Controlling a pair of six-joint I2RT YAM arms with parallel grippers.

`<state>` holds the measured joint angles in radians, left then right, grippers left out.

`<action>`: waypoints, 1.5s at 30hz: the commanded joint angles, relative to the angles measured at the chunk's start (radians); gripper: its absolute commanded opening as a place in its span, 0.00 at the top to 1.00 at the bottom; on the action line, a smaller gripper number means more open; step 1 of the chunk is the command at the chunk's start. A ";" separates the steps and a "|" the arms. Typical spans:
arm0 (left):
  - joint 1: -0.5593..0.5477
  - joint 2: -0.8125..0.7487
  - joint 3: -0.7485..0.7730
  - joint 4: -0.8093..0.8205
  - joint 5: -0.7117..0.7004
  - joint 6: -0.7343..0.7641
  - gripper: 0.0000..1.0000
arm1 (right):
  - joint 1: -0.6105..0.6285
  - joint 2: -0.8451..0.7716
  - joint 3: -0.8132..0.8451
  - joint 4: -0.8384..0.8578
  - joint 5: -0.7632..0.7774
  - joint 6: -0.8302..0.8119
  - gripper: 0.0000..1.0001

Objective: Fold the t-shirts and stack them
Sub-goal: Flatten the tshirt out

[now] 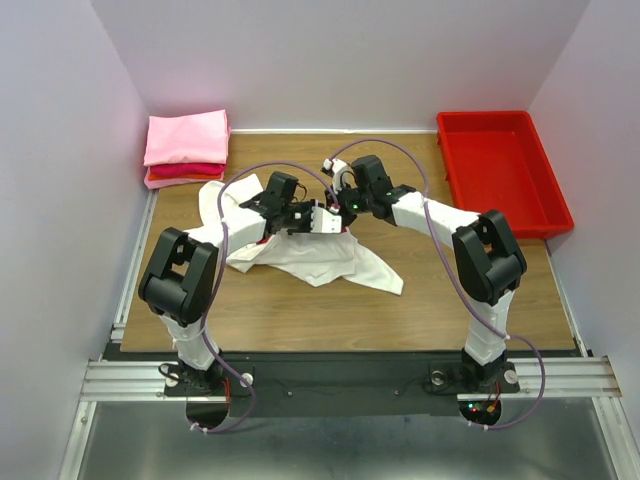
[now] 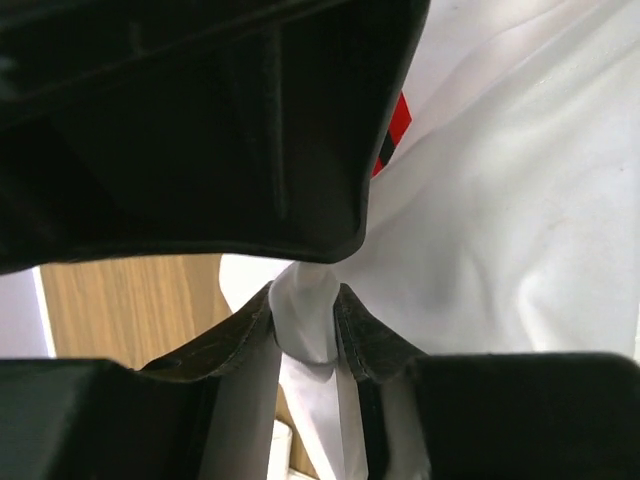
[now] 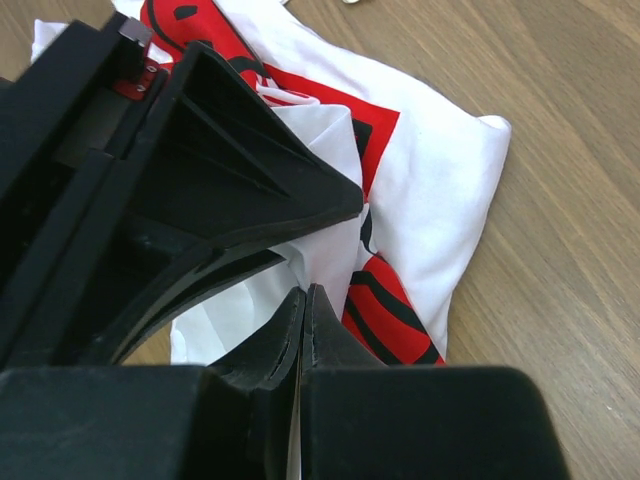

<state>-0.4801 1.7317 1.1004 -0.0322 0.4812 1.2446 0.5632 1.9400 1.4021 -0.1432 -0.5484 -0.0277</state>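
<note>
Fingers (image 2: 245, 335) of the left gripper (image 2: 310, 315) are pinched on a raised ridge of white cloth, jaws narrow with the fold between them. Right gripper (image 3: 303, 325): tips pressed together, closed. White cloth lies right at the tips, can't tell if a layer is caught. Both grippers meet over the middle of the white t-shirt (image 1: 335, 262). It lies crumpled and bunched on the table (image 1: 300, 320), red print (image 3: 378, 292) partly showing, not flat. Step in hand, my read: picking up and spreading this shirt ahead of the first fold; no fold made on it yet. Next move calls for a firm hold at two separated points, then pulling apart to flatten. Far left corner: folded pink and red t-shirts (image 1: 186, 148), stacked. Far right: red tray (image 1: 497, 117), well apart.
</note>
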 commanded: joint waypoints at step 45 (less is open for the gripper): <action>0.230 -0.014 0.213 -0.250 0.102 -0.490 1.00 | 0.049 -0.447 -0.542 -0.449 0.413 -0.426 0.53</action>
<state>-0.2535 1.7401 1.3006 -0.2867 0.5644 0.7643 0.6056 1.4841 0.8673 -0.6712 -0.1795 -0.4702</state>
